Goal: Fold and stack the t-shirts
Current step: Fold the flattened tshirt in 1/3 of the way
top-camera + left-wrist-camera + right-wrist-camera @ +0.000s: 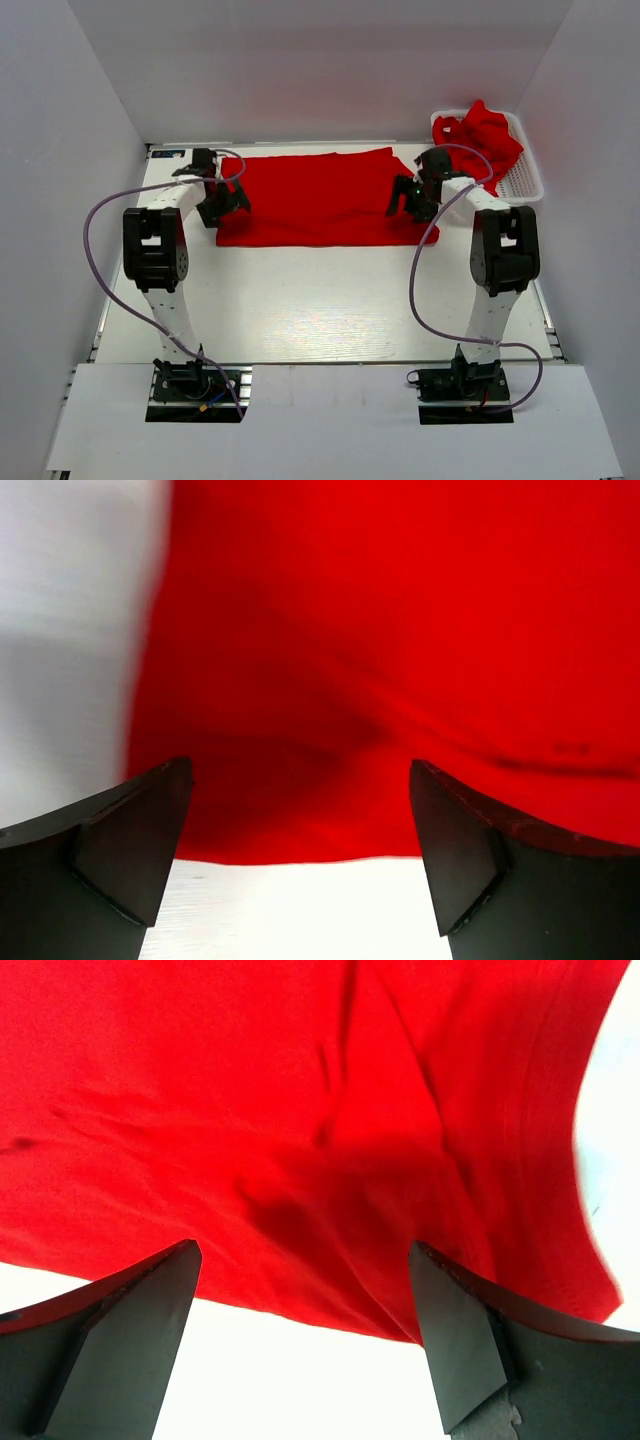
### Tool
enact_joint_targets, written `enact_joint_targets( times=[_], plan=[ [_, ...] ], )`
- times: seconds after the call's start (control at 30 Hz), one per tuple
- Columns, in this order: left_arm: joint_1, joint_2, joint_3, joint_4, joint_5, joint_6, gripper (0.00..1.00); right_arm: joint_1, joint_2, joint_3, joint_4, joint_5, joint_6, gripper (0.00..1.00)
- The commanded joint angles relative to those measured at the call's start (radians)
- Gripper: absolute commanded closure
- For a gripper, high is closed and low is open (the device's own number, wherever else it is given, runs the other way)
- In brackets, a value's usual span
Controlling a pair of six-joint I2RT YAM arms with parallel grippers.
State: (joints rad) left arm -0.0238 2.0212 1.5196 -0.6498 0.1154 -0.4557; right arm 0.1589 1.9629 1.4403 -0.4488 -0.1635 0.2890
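left gripper (298, 772): jaws wide, holding nothing, over the left end of the shirt (320, 195). right gripper (303, 1250): jaws wide, holding nothing, over its right end. the shirt lies flat near the far edge of the table (320, 300). a second shirt (487, 133) lies crumpled in the basket (527, 178) at the far right corner.

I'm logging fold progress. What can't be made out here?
- Top external: the side edges of the spread t-shirt, partly hidden under the left pincer and right pincer.
- Top external: how many shirts form the red heap in the basket; bunched together.
- Left wrist: the shirt's left border, blurred.
- Both wrist views: the shirt's full outline, cut off by the frame.
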Motion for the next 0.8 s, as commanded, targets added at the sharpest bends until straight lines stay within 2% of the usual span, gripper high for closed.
enact_joint_targets(
  times=[0.0,0.17,0.23,0.47,0.57,0.63,0.77],
  plan=[
    [-0.033,-0.056,-0.058,0.102,0.102,0.022,0.00,-0.007,0.004,-0.034,0.064,0.001,0.015,0.10],
    [-0.042,-0.010,-0.116,0.079,0.109,0.022,0.00,-0.007,0.033,-0.095,0.107,-0.024,0.032,0.10],
    [-0.042,-0.036,-0.189,0.079,0.098,0.009,0.00,-0.010,0.018,-0.161,0.120,-0.028,0.050,0.10],
    [-0.042,-0.241,-0.505,0.049,0.075,-0.034,0.00,0.002,-0.238,-0.556,0.130,-0.039,0.157,0.10],
    [-0.042,-0.369,-0.691,-0.006,0.057,-0.072,0.00,0.013,-0.442,-0.748,0.046,-0.053,0.200,0.10],
    [-0.042,-0.430,-0.742,-0.049,0.047,-0.072,0.00,0.018,-0.501,-0.823,0.015,-0.048,0.216,0.10],
    [-0.042,-0.570,-0.786,-0.115,0.049,-0.086,0.00,0.030,-0.671,-0.864,-0.071,-0.045,0.207,0.10]
  ],
)
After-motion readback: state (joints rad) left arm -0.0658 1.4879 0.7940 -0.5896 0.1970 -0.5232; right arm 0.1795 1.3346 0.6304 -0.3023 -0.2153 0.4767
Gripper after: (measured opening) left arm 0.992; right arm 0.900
